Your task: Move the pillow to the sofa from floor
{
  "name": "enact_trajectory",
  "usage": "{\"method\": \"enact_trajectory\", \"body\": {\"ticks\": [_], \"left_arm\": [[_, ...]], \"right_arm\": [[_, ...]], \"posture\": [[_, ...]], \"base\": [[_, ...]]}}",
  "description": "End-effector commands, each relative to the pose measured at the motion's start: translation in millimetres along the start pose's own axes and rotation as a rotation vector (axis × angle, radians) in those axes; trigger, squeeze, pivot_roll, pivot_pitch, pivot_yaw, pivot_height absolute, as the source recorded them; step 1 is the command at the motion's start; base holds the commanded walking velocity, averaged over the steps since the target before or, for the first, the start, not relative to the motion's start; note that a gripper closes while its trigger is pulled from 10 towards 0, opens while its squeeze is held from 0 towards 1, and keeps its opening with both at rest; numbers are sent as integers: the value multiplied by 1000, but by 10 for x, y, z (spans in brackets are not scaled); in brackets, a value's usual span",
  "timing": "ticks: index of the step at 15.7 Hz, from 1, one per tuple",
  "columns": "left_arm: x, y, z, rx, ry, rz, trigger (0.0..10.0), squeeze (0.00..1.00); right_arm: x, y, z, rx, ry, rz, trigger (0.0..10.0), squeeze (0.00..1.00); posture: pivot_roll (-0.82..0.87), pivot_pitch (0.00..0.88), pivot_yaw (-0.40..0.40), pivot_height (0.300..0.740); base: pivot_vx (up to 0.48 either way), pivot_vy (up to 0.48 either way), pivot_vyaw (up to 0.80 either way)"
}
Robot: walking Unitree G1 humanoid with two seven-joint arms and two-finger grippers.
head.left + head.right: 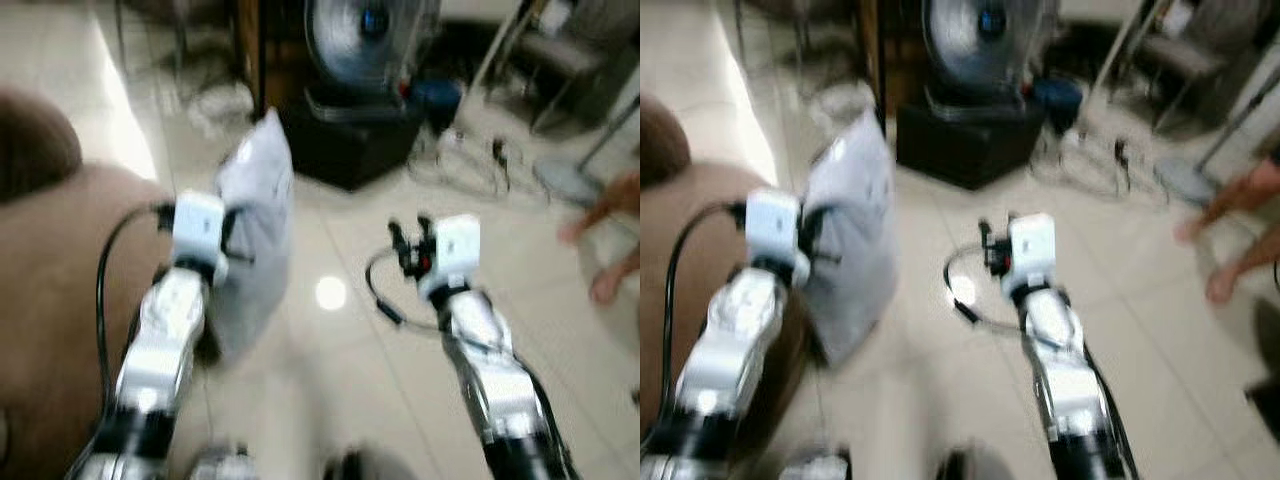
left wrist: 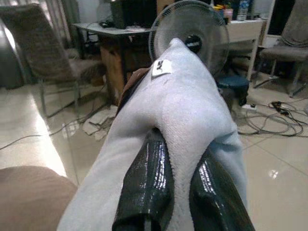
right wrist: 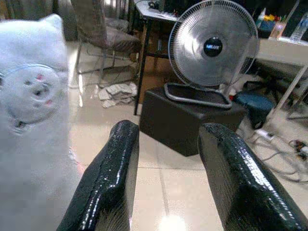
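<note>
Left gripper (image 2: 180, 192), two glossy black fingers clenched on a fold of the pale grey fabric pillow (image 1: 255, 235), holds it upright off the glossy cream tiled floor (image 1: 350, 330). The pillow hangs just beside the edge of the brown upholstered sofa (image 1: 60, 300), between the sofa and the right arm, its lower end close above the floor; whether it touches the sofa cannot be told through the blur. A small white label (image 2: 161, 67) sits near the pillow's upper corner, and a round stitched face patch (image 3: 30, 98) shows on its side in the right wrist view.

Right gripper (image 3: 166, 180), fingers spread apart and empty, is held out over the floor, well apart from the sofa and near the pillow's free side.

Beyond the pillow, away from the sofa, a round silver floor fan (image 3: 213, 48) stands on a black box-shaped stool (image 3: 192, 118), with tangled cables (image 1: 470, 165) on the floor beside it. A person's bare feet (image 1: 1225, 255), blurred and cut off at the frame edge, stand on the floor farthest from the sofa. Both head views are motion-blurred, so fine detail is lost.
</note>
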State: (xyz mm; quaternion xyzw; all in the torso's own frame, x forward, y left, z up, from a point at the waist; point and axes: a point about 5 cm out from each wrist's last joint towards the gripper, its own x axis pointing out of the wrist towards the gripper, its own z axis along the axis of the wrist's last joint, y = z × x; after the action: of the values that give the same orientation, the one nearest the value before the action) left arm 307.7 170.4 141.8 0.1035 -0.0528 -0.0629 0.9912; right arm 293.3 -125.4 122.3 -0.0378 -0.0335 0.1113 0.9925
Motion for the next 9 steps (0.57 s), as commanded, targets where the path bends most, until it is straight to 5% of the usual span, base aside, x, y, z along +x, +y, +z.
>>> {"method": "enact_trajectory", "body": {"ticks": [1, 6, 9], "left_arm": [[9, -13, 146, 16, -87, 6, 10000, 0], [-43, -66, 114, 31, -83, -5, 10000, 0], [-21, -82, 135, 42, -93, -13, 10000, 0]], "right_arm": [[-22, -30, -90, -19, 47, 8, 10000, 0], [-42, 83, -121, -35, 50, 103, 10000, 0], [-45, 89, -140, -35, 53, 115, 10000, 0]], "posture": [[135, 20, -163, 740], [132, 22, -172, 740], [132, 20, -170, 740]], "base": [[0, 0, 563], [0, 0, 800], [294, 0, 800]]}}
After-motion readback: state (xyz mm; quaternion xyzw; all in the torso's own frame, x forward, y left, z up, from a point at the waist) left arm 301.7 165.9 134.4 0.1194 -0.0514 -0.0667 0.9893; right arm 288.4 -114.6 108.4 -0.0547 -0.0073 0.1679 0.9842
